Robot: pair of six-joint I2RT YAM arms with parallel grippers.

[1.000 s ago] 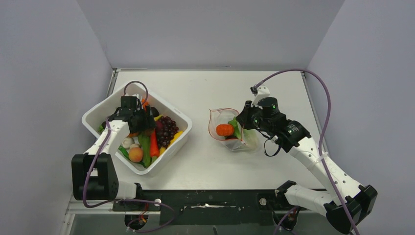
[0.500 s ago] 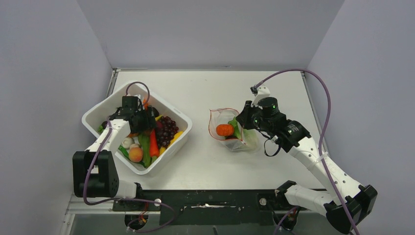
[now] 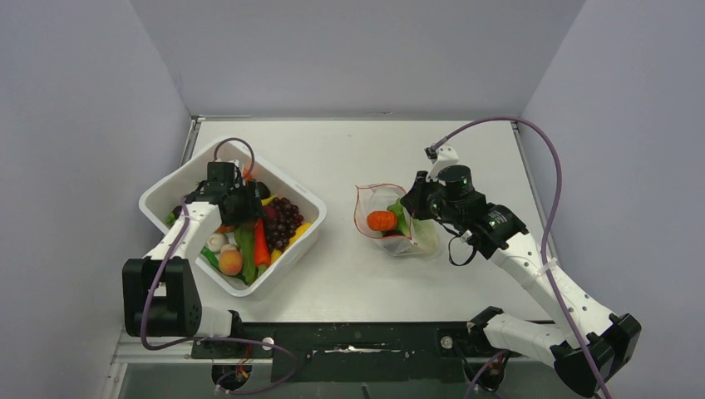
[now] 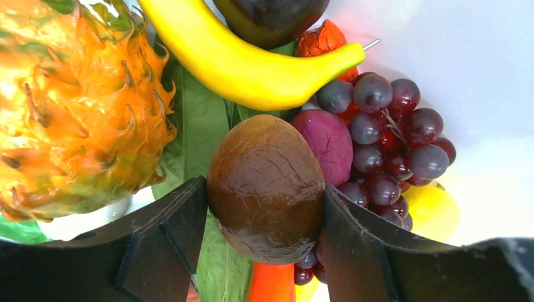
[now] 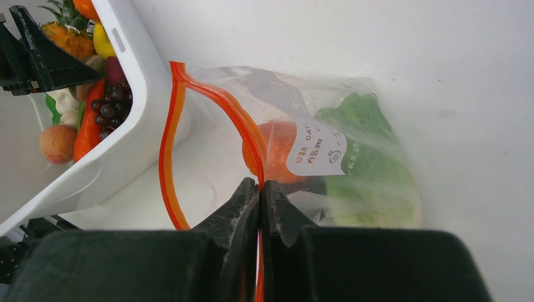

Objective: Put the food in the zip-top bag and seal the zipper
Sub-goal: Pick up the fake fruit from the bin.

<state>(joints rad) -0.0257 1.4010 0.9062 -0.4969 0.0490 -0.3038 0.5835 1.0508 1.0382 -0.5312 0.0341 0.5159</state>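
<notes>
Brown fruit sits lengthwise in left gripper (image 4: 264, 189); right gripper (image 5: 260, 184) pinches zipper (image 5: 165, 138).

Zip-top bag (image 5: 365, 113) mouth open toward tub (image 5: 135, 75), table (image 3: 349, 274) gap between; right hand (image 5: 259, 185) pinches zipper (image 5: 169, 119).

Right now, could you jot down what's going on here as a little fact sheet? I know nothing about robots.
Left gripper: inside the white tub, jaws against both sides of a brown egg-shaped fruit
Right gripper: shut on the red zipper strip, holding the mouth open
Zip-top bag: lying on the table, unsealed
Already bagged: green lettuce and an orange piece
Left in tub: pineapple, banana, grapes, carrot and more
</notes>
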